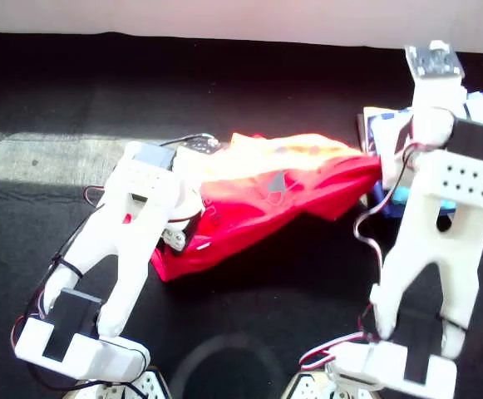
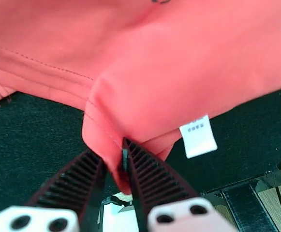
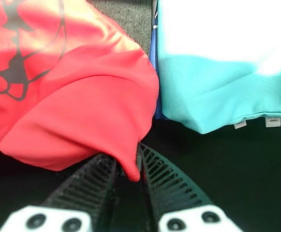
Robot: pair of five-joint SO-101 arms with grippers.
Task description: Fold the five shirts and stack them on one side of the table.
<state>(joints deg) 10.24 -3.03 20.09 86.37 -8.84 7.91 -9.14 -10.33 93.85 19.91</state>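
A red shirt with a dark print hangs stretched between the two arms over the black table. My left gripper is shut on a folded edge of the red shirt, near its white label. My right gripper is shut on a corner of the red shirt. In the high view the left gripper holds the shirt's left end, and the right gripper holds its right end. A folded turquoise and white shirt lies right beside the held corner.
The stack of folded shirts sits at the right side of the table, partly hidden behind the right arm. A sunlit strip crosses the table at the left. Cables hang from both arms.
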